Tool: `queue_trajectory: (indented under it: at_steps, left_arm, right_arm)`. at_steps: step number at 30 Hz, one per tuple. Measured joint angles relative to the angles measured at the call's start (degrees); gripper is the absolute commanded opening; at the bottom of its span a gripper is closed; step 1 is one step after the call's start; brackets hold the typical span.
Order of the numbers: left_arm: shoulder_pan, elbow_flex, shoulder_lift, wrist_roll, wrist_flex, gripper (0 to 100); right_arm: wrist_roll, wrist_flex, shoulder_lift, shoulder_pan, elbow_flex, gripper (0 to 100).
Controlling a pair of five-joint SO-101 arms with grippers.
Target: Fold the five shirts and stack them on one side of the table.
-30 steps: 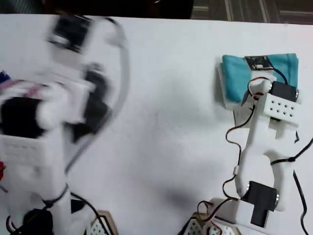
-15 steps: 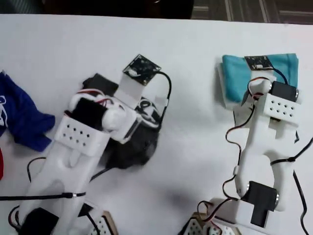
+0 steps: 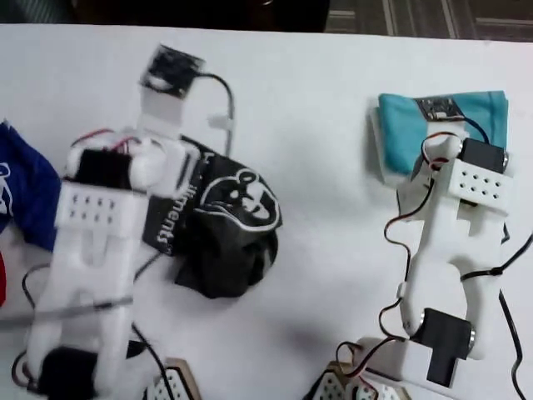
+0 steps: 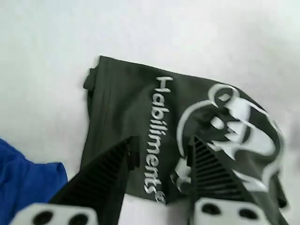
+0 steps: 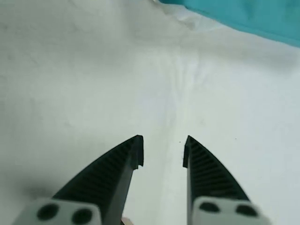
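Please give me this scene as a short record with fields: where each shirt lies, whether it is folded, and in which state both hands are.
black shirt: crumpled, not folded, centre-left of the table
blue shirt: not folded, at the table's left edge
teal shirt: folded, far right side; a white cloth edge shows under it
left hand: open, over the black shirt's print
right hand: open, over bare table beside the teal shirt
left to do: black and blue shirts not yet folded
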Motion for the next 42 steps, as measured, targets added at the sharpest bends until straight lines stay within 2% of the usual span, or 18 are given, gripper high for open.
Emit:
queue_trajectory:
  at_steps: [5,11,15,18,20,24,28,32,35,42]
  left_arm:
    - [-1.05,-2.11,16.44,0.26,-6.42,19]
    - [-2.11,-10.29,35.34,0.26,-8.97,19]
    - [-4.13,-16.18,45.19,0.26,-8.26,16]
    - [-5.1,-19.69,49.32,0.44,-4.04,2]
    - [-5.27,-21.45,50.81,-0.09,-0.35,4]
    - [-5.54,-22.15,51.08,-1.85,7.21,3]
    - [-8.09,-22.33,50.99,-2.81,14.24,3]
    - [-12.84,-21.63,45.98,-5.1,19.52,3]
    - [-17.93,-18.99,38.86,-7.21,21.45,3]
    - [-26.73,-4.31,24.0,-14.59,21.63,3]
  right_arm:
    - [0.0,2.46,0.0,0.0,0.0,14.6]
    - [0.09,5.1,-0.44,-2.55,0.18,14.6]
    - [0.44,5.63,-5.98,-8.0,3.96,14.6]
    - [0.53,3.6,-12.22,-12.04,8.97,14.6]
    - [0.53,1.41,-16.53,-14.95,12.92,14.7]
    - [0.18,-3.87,-21.36,-21.45,20.75,14.9]
    - [-5.27,-10.29,-21.71,-27.08,25.93,15.2]
    - [-9.32,-14.86,-21.71,-33.41,26.99,24.7]
    - [-12.57,-16.26,-20.75,-38.86,27.08,31.3]
    - [-14.15,-20.22,-16.88,-50.64,27.08,31.6]
